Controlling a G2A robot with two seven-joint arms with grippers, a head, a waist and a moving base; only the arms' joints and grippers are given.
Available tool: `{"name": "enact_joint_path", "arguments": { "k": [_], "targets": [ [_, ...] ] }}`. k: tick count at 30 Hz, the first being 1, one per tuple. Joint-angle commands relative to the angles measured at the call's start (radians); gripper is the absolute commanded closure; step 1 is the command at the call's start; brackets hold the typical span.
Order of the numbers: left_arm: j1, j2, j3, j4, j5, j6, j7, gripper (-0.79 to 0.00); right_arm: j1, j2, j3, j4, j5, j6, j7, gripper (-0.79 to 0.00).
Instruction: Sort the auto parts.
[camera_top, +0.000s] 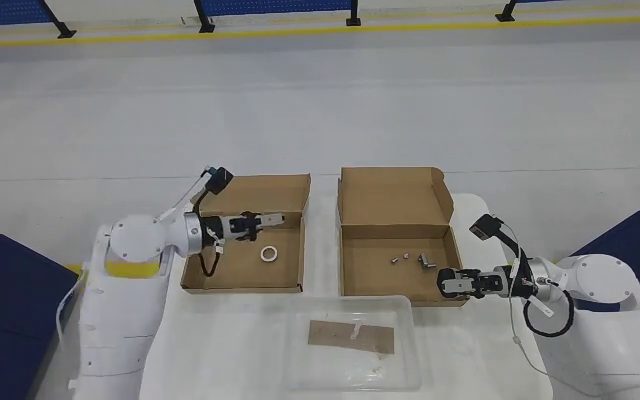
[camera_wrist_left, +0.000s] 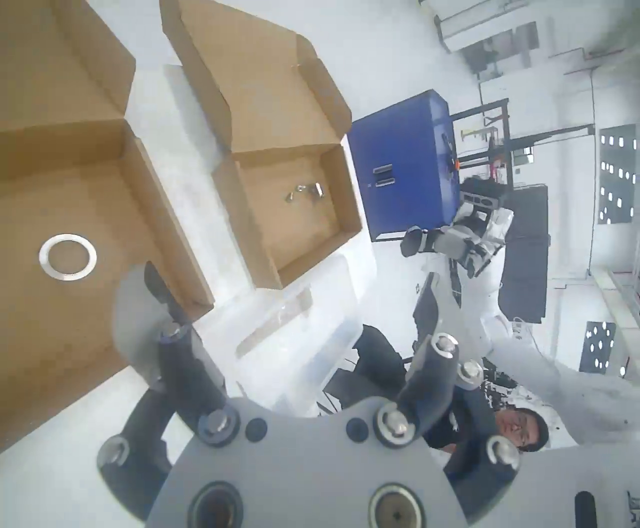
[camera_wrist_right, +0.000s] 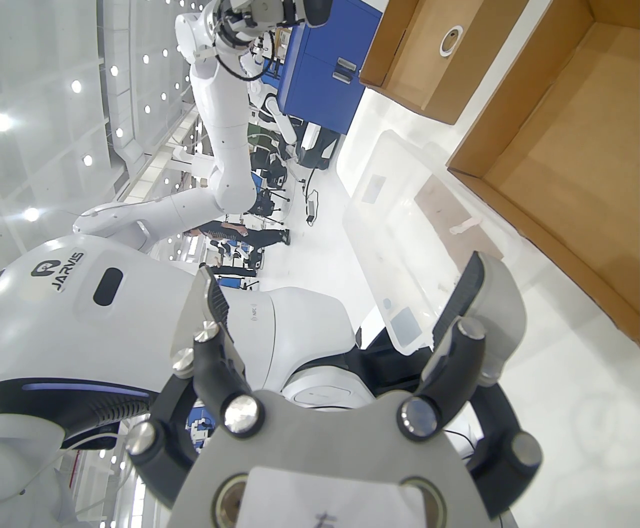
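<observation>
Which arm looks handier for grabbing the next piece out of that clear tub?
Probably right: the right gripper is open near the clear tub; the left gripper hangs over the ring box, farther off.

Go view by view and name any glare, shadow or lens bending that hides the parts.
Top view: even light, but the clear bin nearly melts into the white table. Left wrist view: the wide lens bows the wall of the cardboard box, yet the metal ring inside stays bright and plain. Right wrist view: ceiling lamps show as blown-out spots, and the clear bin looks hazy.
</observation>
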Motion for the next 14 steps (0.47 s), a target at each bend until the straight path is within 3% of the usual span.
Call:
{"name": "enact_joint_path", "arguments": {
  "k": [1,14],
  "targets": [
    [0.0,0.0,0.0,0.0,0.0,0.0,0.0,-0.785,0.0,0.0,0.0,0.0,0.0,0.0,0.0,-0.784],
    [0.002,0.001,-0.001,-0.004,0.003,0.003,0.0,-0.785,0.0,0.0,0.0,0.0,0.0,0.0,0.0,-0.784]
  ]
}}
